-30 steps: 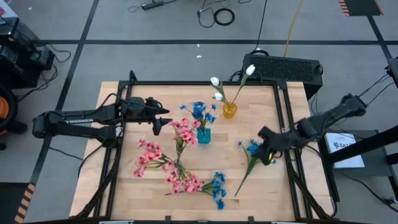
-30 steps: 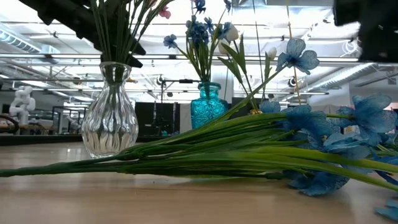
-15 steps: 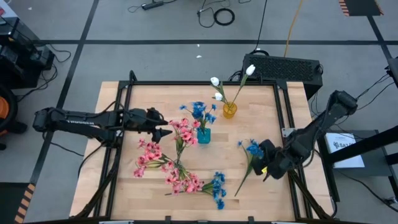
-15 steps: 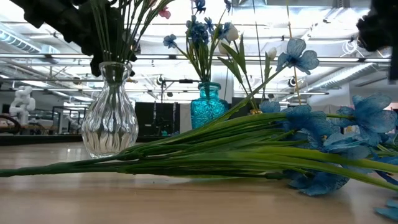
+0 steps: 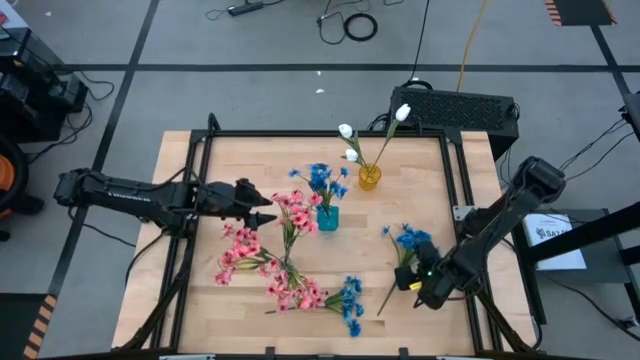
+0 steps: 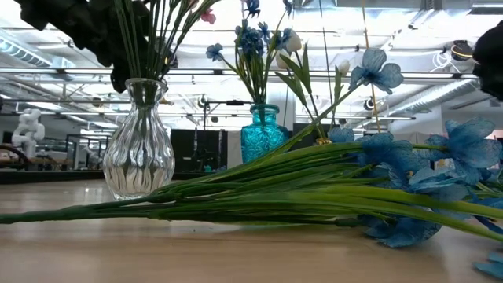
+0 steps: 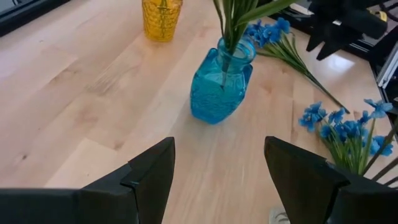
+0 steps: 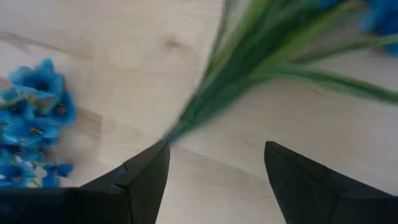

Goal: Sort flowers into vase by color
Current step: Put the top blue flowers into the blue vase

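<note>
Nearest the front edge of the table [image 5: 240, 310], a loose blue spray [image 5: 350, 300] lies flat beside a heap of pink sprays [image 5: 290, 285]. Just to its right, the right gripper [image 5: 418, 285] hangs low over the wood with its fingers spread wide and empty; its arm reaches in from the right side, elbow raised and forearm angled down toward the front. In the right wrist view the stem end of a second blue spray [image 8: 261, 68] lies on the table just ahead of the open fingers [image 8: 146, 174]; in the high view this spray [image 5: 405, 250] runs diagonally from beside the gripper to its blossoms.

At mid-table, the left gripper [image 5: 265, 210] is held out nearly level on a long, outstretched arm coming from the left edge. Its fingers [image 7: 149, 177] are parted and hold nothing, and they point toward the teal vase [image 7: 221, 84].

The teal vase [image 5: 327, 216] holds blue blossoms. The clear glass vase [image 6: 140, 141] holds pink sprays on green stems. Farthest back, the yellow vase [image 5: 369, 177] holds the white buds [image 5: 347, 140].
</note>
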### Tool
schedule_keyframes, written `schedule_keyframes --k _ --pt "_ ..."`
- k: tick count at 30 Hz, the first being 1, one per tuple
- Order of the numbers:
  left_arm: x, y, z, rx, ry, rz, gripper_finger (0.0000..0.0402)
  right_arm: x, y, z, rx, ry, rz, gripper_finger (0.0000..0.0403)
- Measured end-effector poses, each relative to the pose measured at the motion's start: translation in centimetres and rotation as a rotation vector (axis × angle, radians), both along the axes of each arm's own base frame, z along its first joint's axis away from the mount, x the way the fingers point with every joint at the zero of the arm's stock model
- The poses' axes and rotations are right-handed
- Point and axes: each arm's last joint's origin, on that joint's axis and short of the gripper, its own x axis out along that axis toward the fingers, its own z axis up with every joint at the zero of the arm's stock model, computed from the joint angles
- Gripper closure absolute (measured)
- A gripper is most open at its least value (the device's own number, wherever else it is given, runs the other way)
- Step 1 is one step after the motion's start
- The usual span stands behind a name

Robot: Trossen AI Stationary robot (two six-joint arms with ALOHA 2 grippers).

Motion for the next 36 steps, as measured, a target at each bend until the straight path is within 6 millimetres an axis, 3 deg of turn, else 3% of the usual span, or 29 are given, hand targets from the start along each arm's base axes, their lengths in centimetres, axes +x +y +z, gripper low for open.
schedule_keyframes --k 13,25,36 --pt "0.0 -0.1 0.0 0.011 0.002 -0.002 0.0147 1.8 0.2 -3.5 -0.136 0.018 -0.108 0.0164" --pt "0.0 -0.1 0.0 0.011 0.004 -0.002 0.0147 3.3 -0.6 -2.3 -0.234 0.145 -0.133 0.0213" --pt "-0.2 -0.1 -0.2 0.008 0.029 -0.001 0.0147 4.4 -1.1 -4.0 -0.283 0.197 -0.119 0.0242"
